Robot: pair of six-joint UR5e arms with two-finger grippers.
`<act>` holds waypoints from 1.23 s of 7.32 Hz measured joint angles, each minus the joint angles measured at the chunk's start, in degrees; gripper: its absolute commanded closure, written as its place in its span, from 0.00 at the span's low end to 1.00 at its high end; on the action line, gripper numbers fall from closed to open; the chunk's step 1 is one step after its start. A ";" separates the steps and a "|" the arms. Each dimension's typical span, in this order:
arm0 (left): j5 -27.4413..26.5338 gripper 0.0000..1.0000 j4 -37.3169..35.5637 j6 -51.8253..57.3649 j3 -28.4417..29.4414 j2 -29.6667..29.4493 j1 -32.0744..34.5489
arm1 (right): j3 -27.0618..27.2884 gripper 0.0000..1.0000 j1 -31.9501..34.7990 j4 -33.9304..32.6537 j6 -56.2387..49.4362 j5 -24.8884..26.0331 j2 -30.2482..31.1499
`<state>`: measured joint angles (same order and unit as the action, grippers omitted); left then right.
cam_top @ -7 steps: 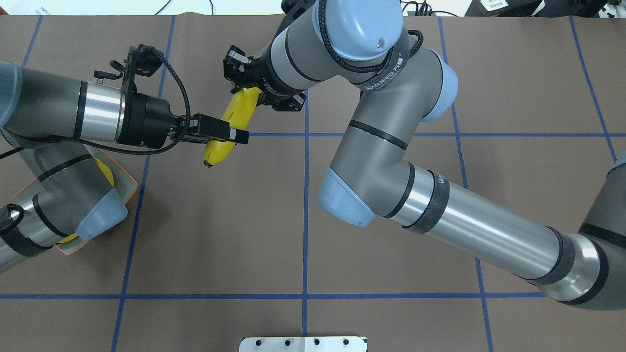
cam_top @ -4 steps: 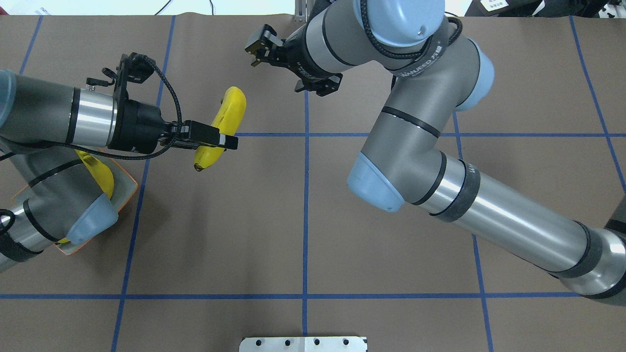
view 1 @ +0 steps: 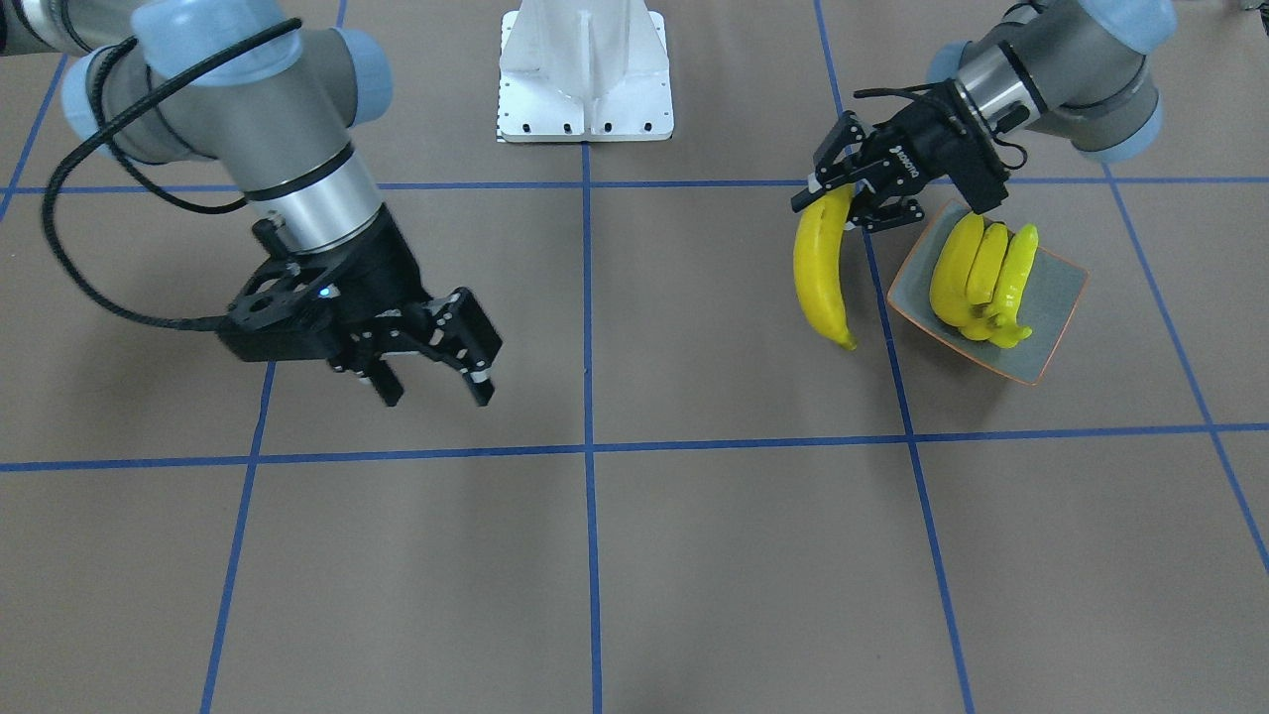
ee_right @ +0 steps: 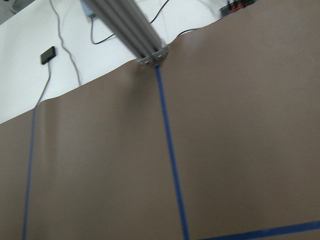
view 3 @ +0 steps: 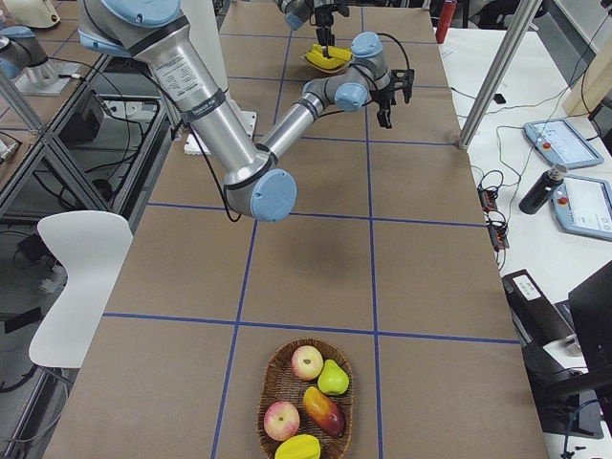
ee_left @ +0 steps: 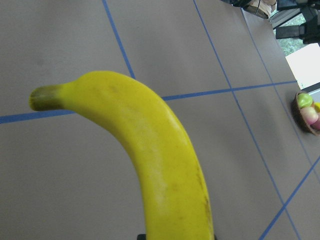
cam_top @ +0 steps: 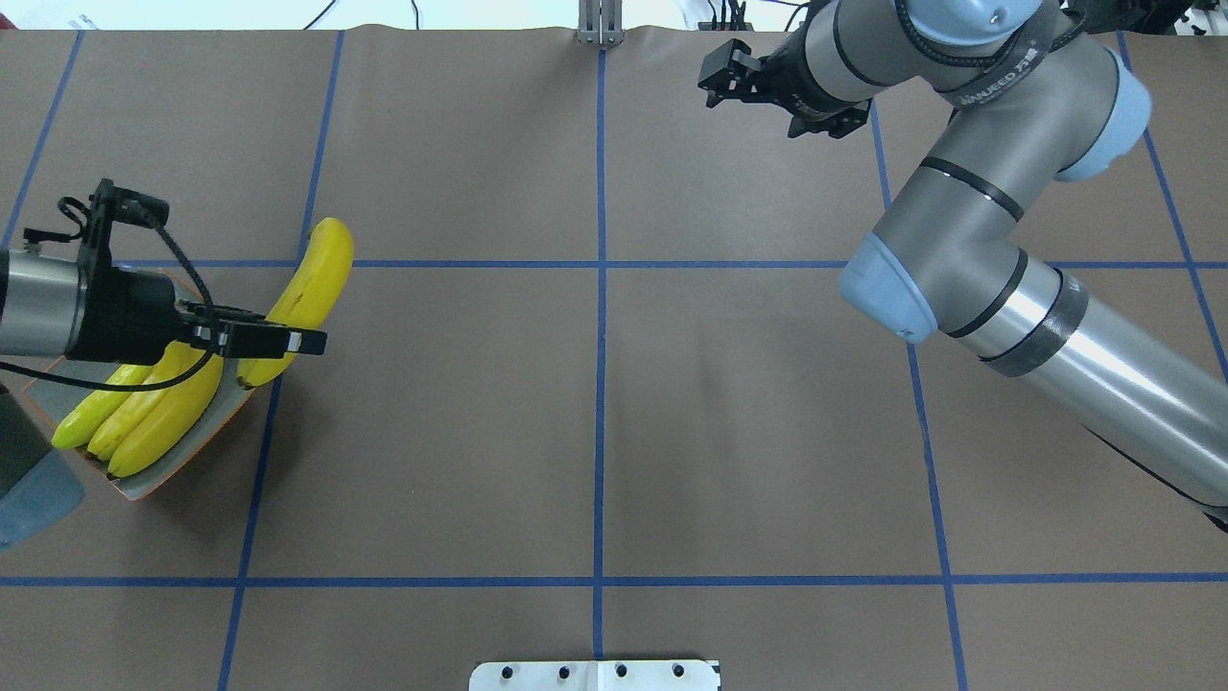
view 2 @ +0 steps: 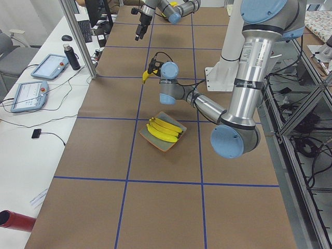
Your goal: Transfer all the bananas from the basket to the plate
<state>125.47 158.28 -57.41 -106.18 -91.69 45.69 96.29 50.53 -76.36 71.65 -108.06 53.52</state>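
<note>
Yellow glossy plastic banana (cam_top: 309, 283) is clamped in the left gripper (cam_top: 299, 341). The jaws are shut on it near one end, and the rest sticks out free past the fingers. It hangs in the air, clear of the brown paper-covered table (cam_top: 432, 432) with its blue tape grid. It is just beside the square grey-blue plate with the orange-brown rim (view 1: 1053, 297), on the plate's side towards table centre. Front view shows the banana and plate apart.

Three more yellow bananas (view 1: 981, 276) lie on that plate, packed side by side and touching, roughly parallel. The plate sits at the robot's left end of the table.

Right gripper (view 1: 436, 390) is well apart from all that, over the robot's right half towards the far edge. Its fingers are spread and nothing is between them. It is off the table surface, and its wrist camera sees brown paper, blue tape, and a metal post and cables by a white surface past the paper's edge.

Oval brown wicker basket (view 3: 265, 402) sits at the robot's right end, far from both grippers. It holds red-yellow apples, a green pear and other fruit.
</note>
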 measured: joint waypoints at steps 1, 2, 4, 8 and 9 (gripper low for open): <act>-0.05 1.00 -0.08 9.89 -0.38 4.43 0.29 | -0.07 0.00 1.62 -1.72 -4.28 0.23 1.54; -0.12 1.00 -0.18 18.30 -0.48 7.98 0.32 | -0.16 0.00 2.70 -2.36 -6.21 0.34 2.34; -2.81 1.00 -0.61 28.85 -0.37 12.51 -0.84 | -0.20 0.00 4.15 -2.68 -7.48 0.12 3.29; -5.81 0.49 -1.13 31.77 1.75 14.46 -4.88 | -0.23 0.00 6.03 -2.47 -12.13 -0.10 5.22; -5.84 0.49 -1.13 31.81 2.18 14.83 -5.02 | -0.23 0.00 6.11 -2.43 -12.24 -0.12 5.28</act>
<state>119.63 157.15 -25.60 -104.00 -76.86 40.67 96.07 56.64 -78.78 59.41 -108.18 58.80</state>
